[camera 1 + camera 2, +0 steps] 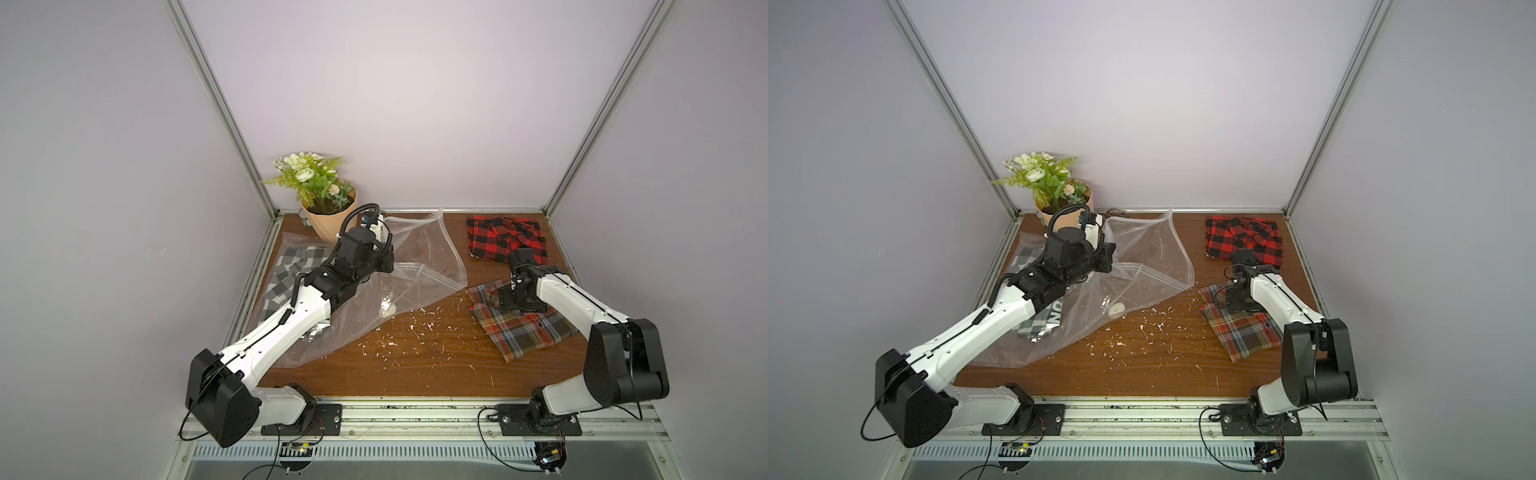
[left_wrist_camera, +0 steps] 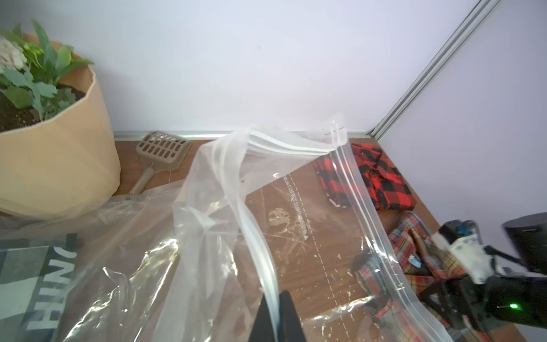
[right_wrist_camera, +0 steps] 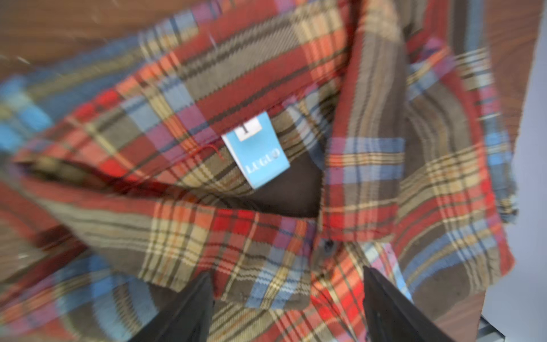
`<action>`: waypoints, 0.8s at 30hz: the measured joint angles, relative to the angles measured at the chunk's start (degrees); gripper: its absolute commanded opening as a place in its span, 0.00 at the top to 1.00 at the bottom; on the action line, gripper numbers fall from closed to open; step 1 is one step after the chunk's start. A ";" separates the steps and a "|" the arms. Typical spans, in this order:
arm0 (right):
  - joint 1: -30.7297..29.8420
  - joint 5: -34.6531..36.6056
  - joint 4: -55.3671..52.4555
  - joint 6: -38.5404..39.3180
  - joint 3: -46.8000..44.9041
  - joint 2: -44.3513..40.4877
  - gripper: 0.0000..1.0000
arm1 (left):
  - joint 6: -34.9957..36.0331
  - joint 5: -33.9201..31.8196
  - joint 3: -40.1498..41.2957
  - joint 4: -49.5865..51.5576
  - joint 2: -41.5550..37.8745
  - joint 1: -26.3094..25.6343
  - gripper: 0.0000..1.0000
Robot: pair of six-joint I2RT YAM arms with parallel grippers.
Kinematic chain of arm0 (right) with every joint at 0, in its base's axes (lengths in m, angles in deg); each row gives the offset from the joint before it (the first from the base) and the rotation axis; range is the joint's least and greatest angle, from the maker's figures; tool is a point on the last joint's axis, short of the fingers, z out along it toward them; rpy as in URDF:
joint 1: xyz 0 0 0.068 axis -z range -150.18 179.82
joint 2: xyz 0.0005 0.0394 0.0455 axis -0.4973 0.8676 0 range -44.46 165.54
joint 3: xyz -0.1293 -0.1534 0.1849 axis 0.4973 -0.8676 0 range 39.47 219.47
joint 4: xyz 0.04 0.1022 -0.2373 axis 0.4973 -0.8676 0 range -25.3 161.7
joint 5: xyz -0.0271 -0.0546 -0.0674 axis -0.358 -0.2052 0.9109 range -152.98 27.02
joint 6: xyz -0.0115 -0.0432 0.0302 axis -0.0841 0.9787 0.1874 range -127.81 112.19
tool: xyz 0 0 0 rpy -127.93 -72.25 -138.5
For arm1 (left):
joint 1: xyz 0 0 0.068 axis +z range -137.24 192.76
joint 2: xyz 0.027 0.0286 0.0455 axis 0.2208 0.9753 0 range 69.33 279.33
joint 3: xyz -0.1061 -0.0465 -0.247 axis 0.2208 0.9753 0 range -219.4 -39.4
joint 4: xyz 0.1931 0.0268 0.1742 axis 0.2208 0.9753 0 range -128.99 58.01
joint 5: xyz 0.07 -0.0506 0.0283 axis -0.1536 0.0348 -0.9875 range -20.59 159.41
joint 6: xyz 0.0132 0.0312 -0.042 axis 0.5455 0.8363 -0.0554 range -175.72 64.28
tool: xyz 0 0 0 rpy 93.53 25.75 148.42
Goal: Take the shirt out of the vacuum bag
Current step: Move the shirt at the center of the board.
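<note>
Left wrist view, left gripper [image 2: 276,299] pinched tight on zip strip [image 2: 252,234] of vacuum bag [image 2: 310,207]; bag at ten o'clock on table [image 1: 415,374]; right gripper [image 3: 285,272] jaws apart, over plaid shirt [image 3: 207,88], three o'clock, outside bag

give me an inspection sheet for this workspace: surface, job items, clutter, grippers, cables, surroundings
surface: wooden table, strewn with white flecks
job's things: clear bag with its zip edge lifted and its round valve showing; plaid shirt outside it on the table
clutter: grey shirt under clear plastic; red shirt in the far corner; plant pot; scoop beside the pot
grippers: left gripper shut on the bag's zip strip; right gripper open over the plaid shirt
cables: black hose loops over the left wrist
surroundings: pale walls, aluminium frame
</note>
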 measured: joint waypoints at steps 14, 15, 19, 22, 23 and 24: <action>-4.31 -1.05 3.26 0.09 3.17 8.24 0.22 | -0.04 0.31 -2.47 2.67 -3.98 0.00 0.99; -4.81 -1.73 3.78 -0.20 3.56 8.66 0.22 | -0.04 0.22 -2.58 2.91 -4.68 0.00 0.99; -6.73 -6.49 6.95 -2.32 4.57 10.32 0.23 | -0.02 -0.33 -3.23 3.74 -7.39 0.02 0.99; -7.96 -10.25 9.73 -5.25 4.68 10.93 0.23 | 0.04 -1.27 -3.23 4.31 -9.11 0.02 0.98; -8.48 -11.19 10.49 -6.36 4.87 11.30 0.23 | 0.09 -1.60 -3.23 4.39 -9.53 0.02 0.99; -9.16 -12.02 11.21 -7.76 5.35 11.91 0.23 | 0.17 -1.97 -3.23 4.57 -9.99 0.02 0.99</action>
